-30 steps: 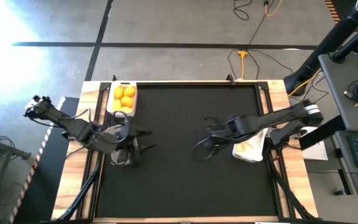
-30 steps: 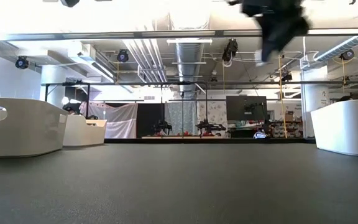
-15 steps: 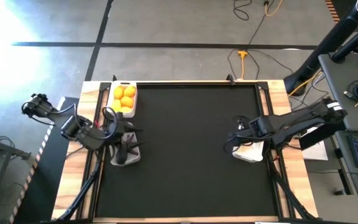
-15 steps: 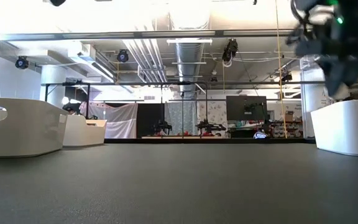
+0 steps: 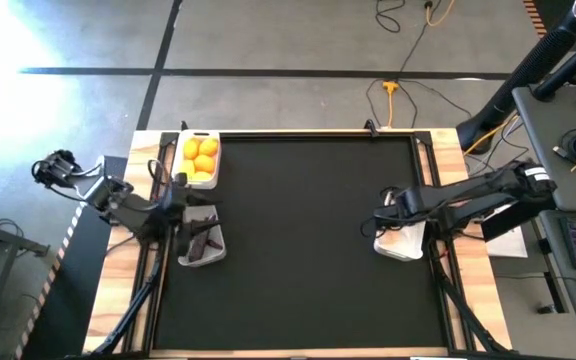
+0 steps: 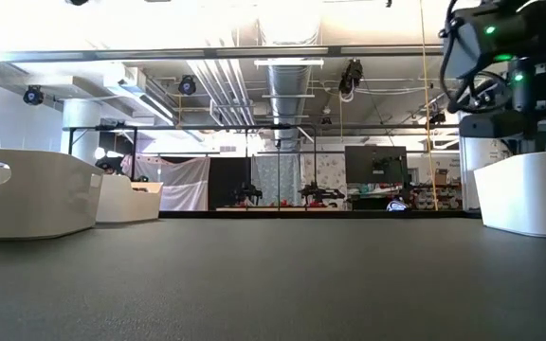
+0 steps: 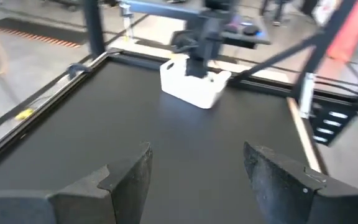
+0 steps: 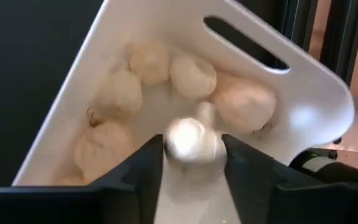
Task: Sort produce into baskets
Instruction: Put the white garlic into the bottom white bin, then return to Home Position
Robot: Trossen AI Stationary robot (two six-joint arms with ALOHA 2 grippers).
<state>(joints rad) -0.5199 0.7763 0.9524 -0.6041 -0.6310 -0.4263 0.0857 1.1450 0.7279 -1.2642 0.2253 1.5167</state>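
Observation:
My right gripper [image 8: 192, 163] is shut on a white garlic bulb [image 8: 191, 140] just above the garlic basket [image 8: 303, 93], which holds several more bulbs [image 8: 194, 74]. It stands at the table's right [image 5: 388, 212]. My left gripper [image 7: 194, 180] is open and empty at the table's left edge [image 5: 176, 195], between the citrus basket [image 5: 199, 157] with its yellow-orange fruits and the eggplant basket [image 5: 200, 240], where dark purple eggplants [image 5: 203, 232] lie. My right gripper pinches the garlic bulb by its two sides [image 8: 169, 144] between its two fingers, near their free ends. The fingers come from above, slanting down into the basket. The bulb is clear of the bulbs below it.
The black mat [image 5: 298, 250] lies bare between the baskets. In the low view the right arm [image 6: 500, 57] hangs over the garlic basket [image 6: 529, 194]; the two other baskets [image 6: 27, 189] stand at the left. Cables and a desk lie beyond the table's right edge.
My right gripper has gone toward the table's right edge with the garlic bulb and come down over the garlic basket. My left gripper has drawn back from over the eggplant basket toward the table's left edge, so the eggplants in it now show.

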